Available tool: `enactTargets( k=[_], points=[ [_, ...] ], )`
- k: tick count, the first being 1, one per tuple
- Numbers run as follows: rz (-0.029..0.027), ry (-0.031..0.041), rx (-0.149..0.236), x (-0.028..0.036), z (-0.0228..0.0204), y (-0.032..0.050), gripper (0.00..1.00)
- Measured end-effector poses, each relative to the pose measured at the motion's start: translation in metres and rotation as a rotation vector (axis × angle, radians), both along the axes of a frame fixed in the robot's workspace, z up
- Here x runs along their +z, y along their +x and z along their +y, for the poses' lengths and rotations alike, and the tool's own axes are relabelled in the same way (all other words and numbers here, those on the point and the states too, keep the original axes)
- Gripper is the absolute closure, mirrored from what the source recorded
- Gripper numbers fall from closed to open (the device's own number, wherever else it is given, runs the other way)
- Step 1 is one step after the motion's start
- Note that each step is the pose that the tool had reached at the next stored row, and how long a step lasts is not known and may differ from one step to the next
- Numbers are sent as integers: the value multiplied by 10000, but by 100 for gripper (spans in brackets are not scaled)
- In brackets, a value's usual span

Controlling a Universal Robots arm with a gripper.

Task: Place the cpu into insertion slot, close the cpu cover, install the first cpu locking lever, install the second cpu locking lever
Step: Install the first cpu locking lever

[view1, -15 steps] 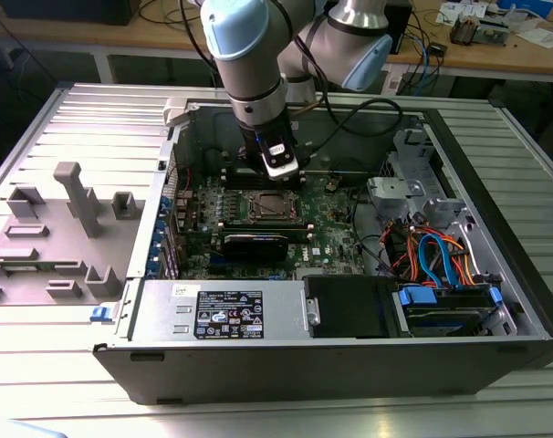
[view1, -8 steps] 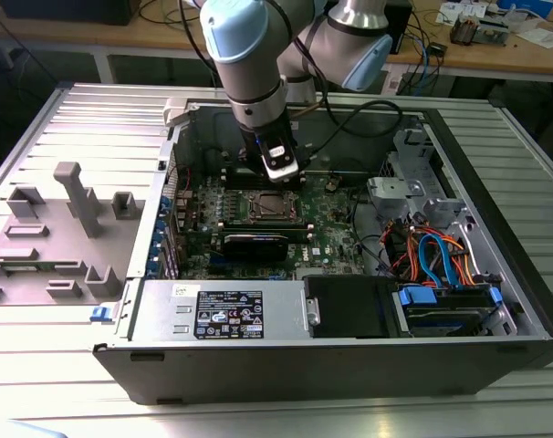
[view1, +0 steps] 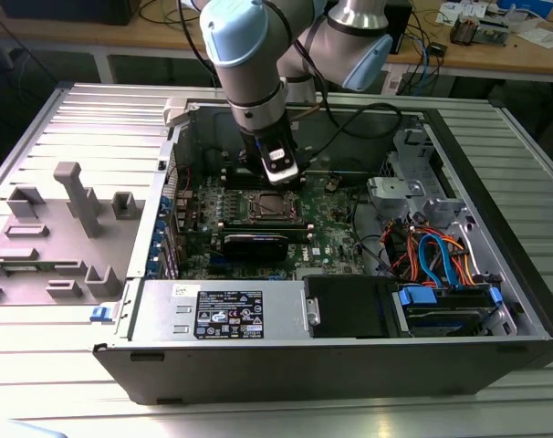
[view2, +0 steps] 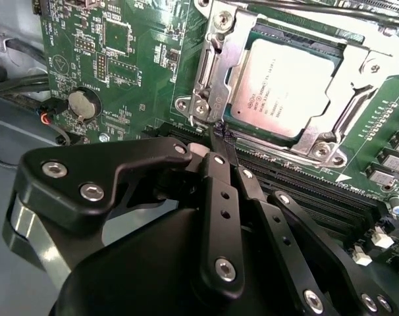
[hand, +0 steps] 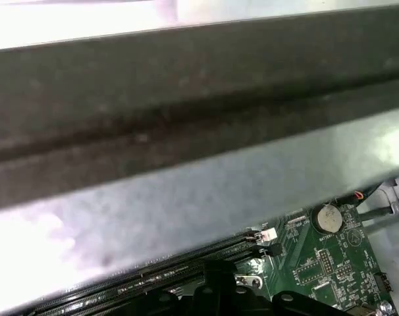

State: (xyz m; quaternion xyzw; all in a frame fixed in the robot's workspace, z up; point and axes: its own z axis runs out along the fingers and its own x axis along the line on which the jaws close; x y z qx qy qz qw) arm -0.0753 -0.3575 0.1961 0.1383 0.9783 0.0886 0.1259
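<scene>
Here's the black two-fingered claw (view2: 222, 135), fingers pressed together with nothing visible between them. In the second wrist view its tips hang just beside one corner of the square, silver-rimmed insertion slot (view1: 258, 208) on the green circuit board (view2: 140, 59). In the exterior view, the slot lies at about six o'clock from the claw (view1: 283, 172), and very near. The flat, square, grey-topped cpu (view2: 285, 82) is already down in that slot, lying level with its metal face up. Being square, it has no real long axis. Its edges do run parallel to the long black memory slots (view2: 298, 178) that pass alongside the slot, close by the fingertips. The thin silvery windowed cpu cover (view2: 357, 82) looks folded down around the chip. Whether the tips touch a locking lever, I can't tell.
</scene>
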Motion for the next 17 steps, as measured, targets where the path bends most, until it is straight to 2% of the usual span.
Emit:
enactTargets(
  k=[2,3,8,11,12,15,17],
  points=[
    [-1,160,0,0,-2,1,89],
    [-2,189,-1,-1,-1,1,89],
    [-3,206,0,15,-2,1,89],
    [-1,201,-9,119,-3,1,89],
    [-2,201,-14,172,-3,1,89],
    [-2,200,-20,223,-3,1,89],
    [-3,202,-28,228,-2,2,89]
  ],
)
